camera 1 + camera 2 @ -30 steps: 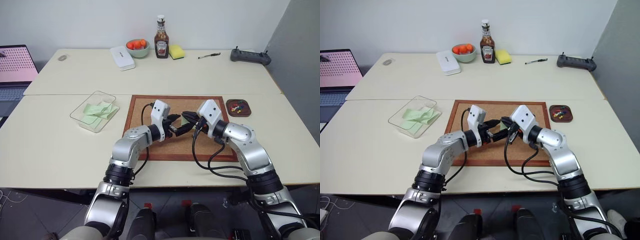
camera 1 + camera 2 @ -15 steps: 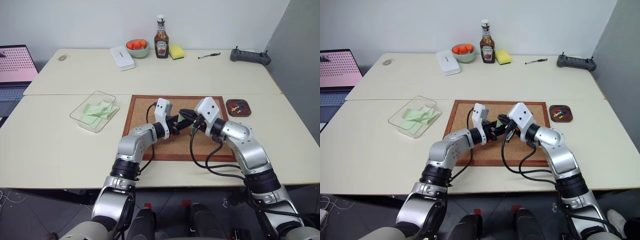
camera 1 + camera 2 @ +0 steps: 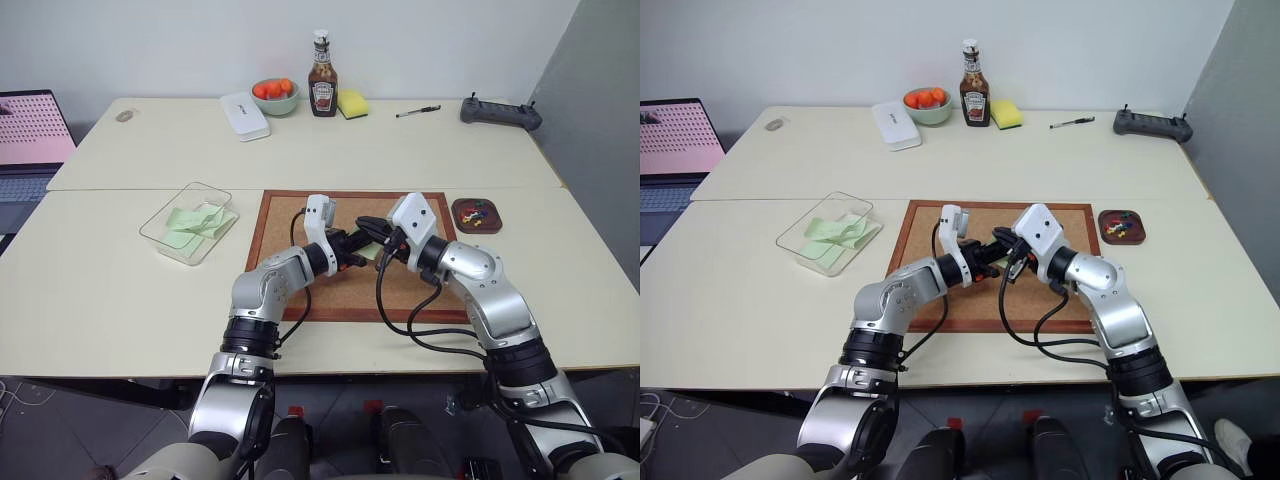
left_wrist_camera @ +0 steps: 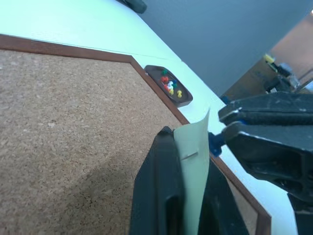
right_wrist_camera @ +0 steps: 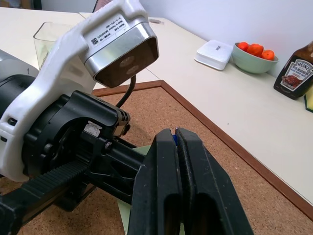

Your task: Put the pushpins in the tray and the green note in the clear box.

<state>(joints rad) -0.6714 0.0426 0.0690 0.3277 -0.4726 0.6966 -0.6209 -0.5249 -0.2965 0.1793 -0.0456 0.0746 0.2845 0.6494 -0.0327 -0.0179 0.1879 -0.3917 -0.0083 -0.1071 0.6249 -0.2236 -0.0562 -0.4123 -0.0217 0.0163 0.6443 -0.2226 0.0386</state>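
both arms meet at frame centre over the large wood-framed corkboard (image 3: pixel 300 215). the left gripper (image 3: pixel 358 252) has its fingers (image 4: pixel 164 196) clamped on a small pale green square paper note (image 4: pixel 193 171), held up off the cork. the right gripper (image 3: pixel 366 226) has its fingers (image 5: pixel 168 181) pressed together on a tiny blue pushpin (image 4: pixel 213 142) just beside the note's edge. the small dark reddish-brown tray (image 3: pixel 461 222), right of centre on the desk (image 3: pixel 120 290), holds bright pushpins (image 3: pixel 478 211). the shallow clear plastic box (image 3: pixel 153 231), left of centre, holds green notes.
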